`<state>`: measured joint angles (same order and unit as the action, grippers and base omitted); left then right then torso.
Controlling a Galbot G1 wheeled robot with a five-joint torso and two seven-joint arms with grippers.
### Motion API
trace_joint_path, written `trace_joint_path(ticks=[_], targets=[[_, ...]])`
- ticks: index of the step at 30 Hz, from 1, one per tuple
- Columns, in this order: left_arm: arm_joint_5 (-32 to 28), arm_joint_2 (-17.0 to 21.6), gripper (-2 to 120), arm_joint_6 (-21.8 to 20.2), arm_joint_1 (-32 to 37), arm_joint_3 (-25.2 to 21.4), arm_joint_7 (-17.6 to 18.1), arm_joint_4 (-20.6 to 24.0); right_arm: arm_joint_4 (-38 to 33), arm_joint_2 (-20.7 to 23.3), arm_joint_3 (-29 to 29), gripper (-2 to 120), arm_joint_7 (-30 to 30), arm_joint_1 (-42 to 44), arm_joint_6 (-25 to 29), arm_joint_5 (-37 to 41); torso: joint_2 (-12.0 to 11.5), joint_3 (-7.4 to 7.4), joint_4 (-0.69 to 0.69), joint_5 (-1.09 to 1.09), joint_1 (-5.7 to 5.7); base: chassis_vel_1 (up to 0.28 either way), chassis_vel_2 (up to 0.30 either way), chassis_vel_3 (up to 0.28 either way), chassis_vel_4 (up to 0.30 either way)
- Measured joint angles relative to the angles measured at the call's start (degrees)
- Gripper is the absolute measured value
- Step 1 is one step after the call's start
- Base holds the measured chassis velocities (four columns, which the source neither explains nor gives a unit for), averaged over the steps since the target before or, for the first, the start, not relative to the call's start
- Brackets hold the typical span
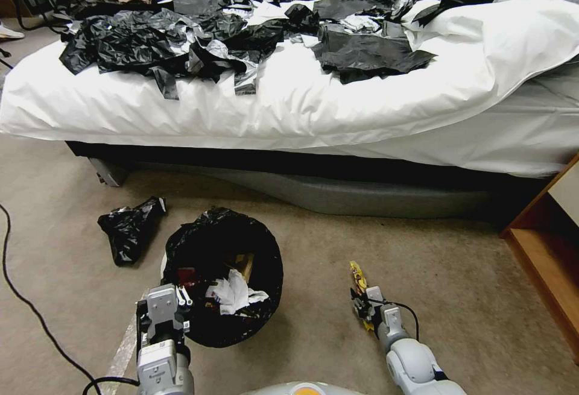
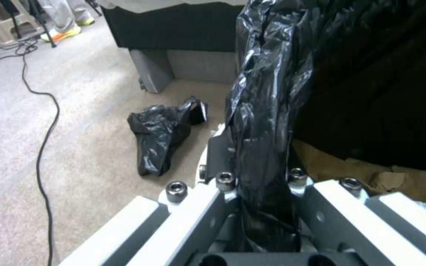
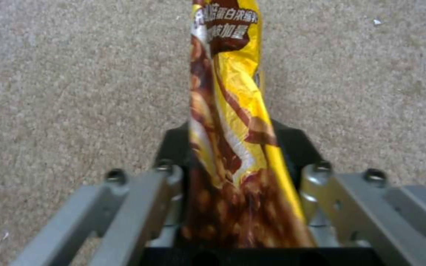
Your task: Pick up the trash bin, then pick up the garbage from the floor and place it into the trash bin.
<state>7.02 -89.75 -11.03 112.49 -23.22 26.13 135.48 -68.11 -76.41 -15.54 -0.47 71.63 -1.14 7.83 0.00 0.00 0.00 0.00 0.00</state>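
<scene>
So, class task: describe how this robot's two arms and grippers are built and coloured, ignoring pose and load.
Both arms are smooth, rounded and light grey-white. The left gripper is a boxy silver-grey block with pale bar-shaped linkages, dark finger pads and black hex bolts. The right gripper is slimmer, grey with dark parts, and a thin black cable loops beside its wrist.

Left gripper (image 1: 179,300): boxy light-grey metal housing, dark fingers, black hex-socket screws along white and grey finger links. Black cable loops from left wrist. Right gripper (image 1: 360,307): same grey linkage bars with dark screws, black base between. Thin black cable arcs over right wrist. Right forearm: rounded, glossy pale-grey shell. Torso top: white with orange mark.
</scene>
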Motion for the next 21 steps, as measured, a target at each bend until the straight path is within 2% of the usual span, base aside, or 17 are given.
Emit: trace_joint_path(ticks=[1, 4, 5, 8, 21], targets=[[0.0, 0.0, 1, 0.0, 0.0, 0.0, 0.0, 0.0, 0.0, 0.0, 0.0, 28, 0.0, 0.0, 0.0, 0.0, 0.0, 0.0, 0.0, 0.0, 0.0, 0.0, 0.0, 0.0, 0.0], [0.1, 0.0, 1, 0.0, -0.1, 0.1, 0.0, 0.0, -0.4, 0.1, -0.2, 14, 0.1, 0.0, 0.1, -0.1, 0.0, 0.0, -0.01, 0.0, 0.0, 0.0, 0.0, 0.0, 0.0], [0.1, 0.0, 1, 0.0, -0.1, 0.1, 0.0, 0.0, -0.4, 0.1, -0.2, 14, 0.1, 0.0, 0.1, -0.1, 0.0, 0.0, -0.01, 0.0, 0.0, 0.0, 0.0, 0.0, 0.0], [0.3, -0.1, 1, 0.0, -0.4, 0.3, 0.0, 0.0, -1.5, 0.2, -0.4, 0, 0.5, 0.2, 0.3, -0.2, 0.0, 0.0, 0.0, -0.01, 0.0, 0.0, 0.0, 0.0, 0.0], [0.1, 0.3, 1, -0.4, -0.7, 0.4, 0.1, -0.4, -7.8, 0.7, 0.1, 0, 2.2, 2.2, 1.8, -0.2, 0.0, 0.0, -0.01, 0.0, 0.0, 0.0, 0.0, 0.0, 0.0]])
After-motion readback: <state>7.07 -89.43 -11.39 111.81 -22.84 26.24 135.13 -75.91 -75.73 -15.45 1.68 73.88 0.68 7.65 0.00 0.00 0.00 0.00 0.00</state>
